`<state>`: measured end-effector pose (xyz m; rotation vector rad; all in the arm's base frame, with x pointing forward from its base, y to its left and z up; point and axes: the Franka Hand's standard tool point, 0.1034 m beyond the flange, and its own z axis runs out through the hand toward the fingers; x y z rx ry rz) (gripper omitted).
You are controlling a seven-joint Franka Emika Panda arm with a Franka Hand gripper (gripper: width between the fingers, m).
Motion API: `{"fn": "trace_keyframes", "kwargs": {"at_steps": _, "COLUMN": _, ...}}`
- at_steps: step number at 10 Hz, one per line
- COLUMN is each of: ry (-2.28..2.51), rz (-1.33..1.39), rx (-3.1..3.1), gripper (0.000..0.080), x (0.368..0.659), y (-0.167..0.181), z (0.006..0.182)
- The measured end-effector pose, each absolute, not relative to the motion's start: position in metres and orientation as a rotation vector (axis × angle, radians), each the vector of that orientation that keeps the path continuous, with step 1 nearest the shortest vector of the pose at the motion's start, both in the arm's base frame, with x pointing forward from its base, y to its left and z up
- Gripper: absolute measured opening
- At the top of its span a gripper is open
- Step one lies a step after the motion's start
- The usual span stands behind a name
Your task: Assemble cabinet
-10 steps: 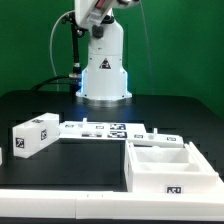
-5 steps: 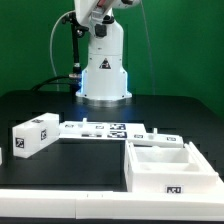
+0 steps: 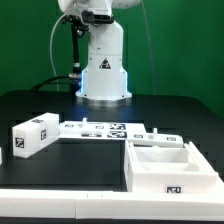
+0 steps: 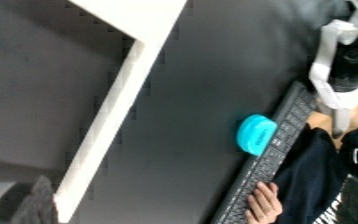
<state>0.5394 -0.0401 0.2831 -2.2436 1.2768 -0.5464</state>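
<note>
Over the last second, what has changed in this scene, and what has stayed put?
The arm's upper end swung toward the exterior view's left and now sits more level. Nothing was taken hold of or let go. The open cabinet shell, the tagged white block and the marker board lie where they were.

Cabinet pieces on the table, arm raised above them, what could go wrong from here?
1. The white block lies right beside the marker board; a grasp coming down from the raised arm could catch the board instead.
2. The open cabinet shell has thin walls; an off-centre descent might knock or shift it.
3. The wrist view shows a keyboard beyond the white border; a wide swing might reach it.
</note>
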Motion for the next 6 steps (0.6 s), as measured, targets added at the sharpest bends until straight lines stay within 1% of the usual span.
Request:
{"fn": "trace_keyframes", "kwargs": {"at_steps": 3, "ry": 1.257, "rz": -0.288, "rx": -2.150, "gripper": 0.0796, "x": 0.530, "y": -0.051, "z": 0.279}}
{"fn": "trace_keyframes", "kwargs": {"at_steps": 5, "ry": 1.214, "rz": -0.308, "rx": -2.170, "gripper": 0.0796, "x": 0.526, "y": -0.064, "z": 0.268}}
{"fn": "trace_keyframes", "kwargs": {"at_steps": 6, "ry": 1.236, "rz": -0.358, "rx": -2.184, "gripper": 0.0796, "x": 0.523, "y": -0.069, "z": 0.257}}
